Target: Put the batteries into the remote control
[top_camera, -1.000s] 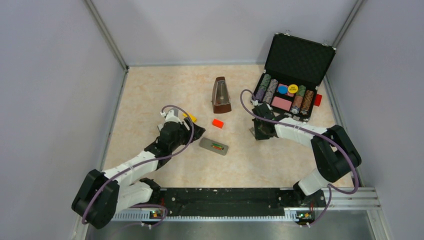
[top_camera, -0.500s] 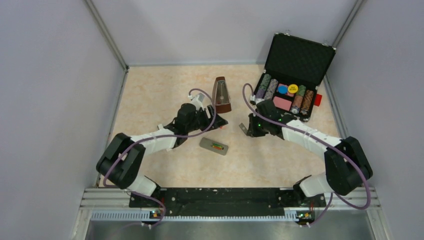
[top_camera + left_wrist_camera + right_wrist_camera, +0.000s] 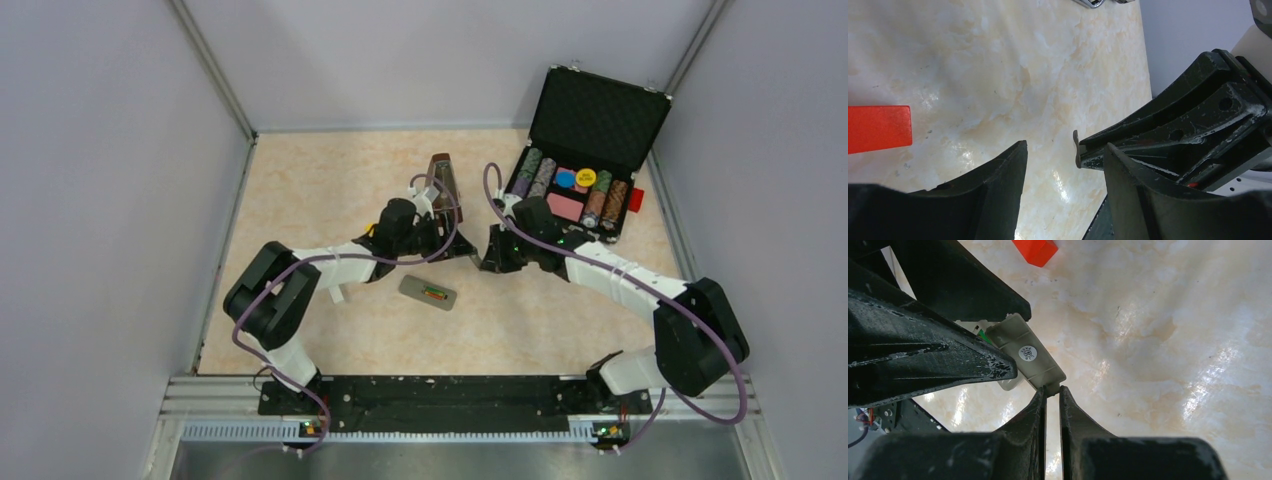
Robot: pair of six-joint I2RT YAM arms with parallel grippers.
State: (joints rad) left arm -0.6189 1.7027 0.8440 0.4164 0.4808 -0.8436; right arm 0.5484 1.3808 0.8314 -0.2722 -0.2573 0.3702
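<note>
**Grey cover pinched by the right arm, remote lying apart on the desk**

The right fingers (image 3: pixel 1020 437), black moulded plastic scuffed pale along the edges, are clenched on the small tab end of the cover (image 3: pixel 1024 352). The cover is a flat, dull grey plastic lid with rounded corners and a round white sticker. The left fingers (image 3: pixel 993 185), wedge-shaped and of the same black plastic, stand released and spread, one on each side of the cover. Whether either touches it cannot be told. From the left wrist only a thin grey edge of the cover shows; the rest sits behind a right finger.

The remote control (image 3: pixel 428 292) lies flat on the glossy, marbled beige desk (image 3: pixel 300 180), near the fingers on the side toward the arms' bases. It is a grey slab, and the batteries (image 3: pixel 434 293) show as red-orange and green specks in its recess, too small to make out further. A red-orange block (image 3: pixel 1035 250) is cut off by the frame's edge. A brown, pyramid-shaped metronome (image 3: pixel 441 172) stands partly hidden behind the left arm's cable.
</note>
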